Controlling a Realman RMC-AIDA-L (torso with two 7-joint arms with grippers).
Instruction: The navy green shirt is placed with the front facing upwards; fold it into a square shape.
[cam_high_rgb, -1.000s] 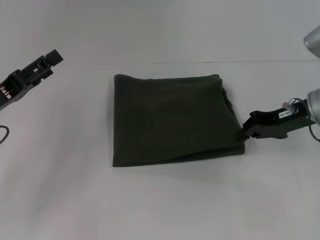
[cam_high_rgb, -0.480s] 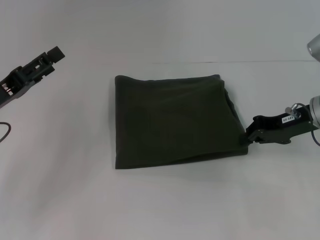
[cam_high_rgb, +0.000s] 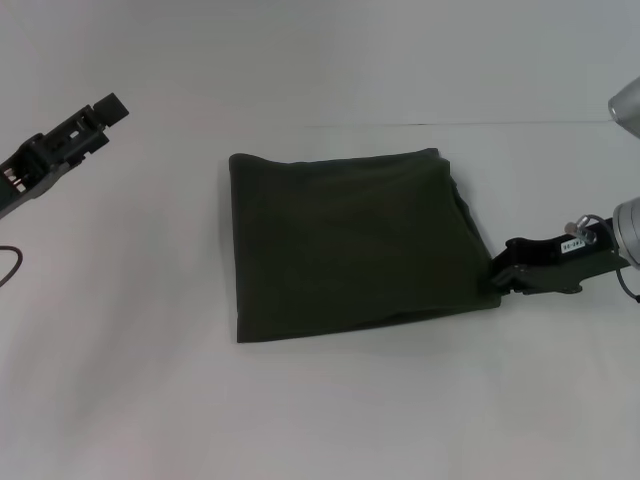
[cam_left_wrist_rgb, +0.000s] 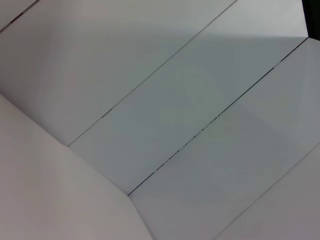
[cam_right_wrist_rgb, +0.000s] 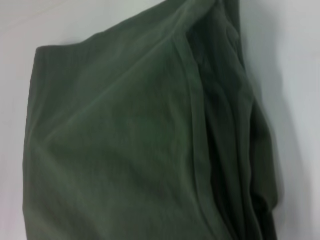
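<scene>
The table (cam_high_rgb: 330, 420) is a plain white surface, with a thin dark seam running across it behind the cloth; the left wrist view shows only pale panels with dark seams. The shirt (cam_high_rgb: 350, 245) lies mid-table, already folded into a rough square, and over the last second it has slid slightly nearer and rightward. The right gripper (cam_high_rgb: 497, 277) is opening to let go of its near right corner, so this reads as final straightening. The left gripper (cam_high_rgb: 108, 108) hangs far left, well apart; I cannot tell its fingers' state.

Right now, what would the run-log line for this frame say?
shirt: folded into rough square on table | right gripper: at shirt's near right corner | left gripper: raised, far left, away from shirt
</scene>
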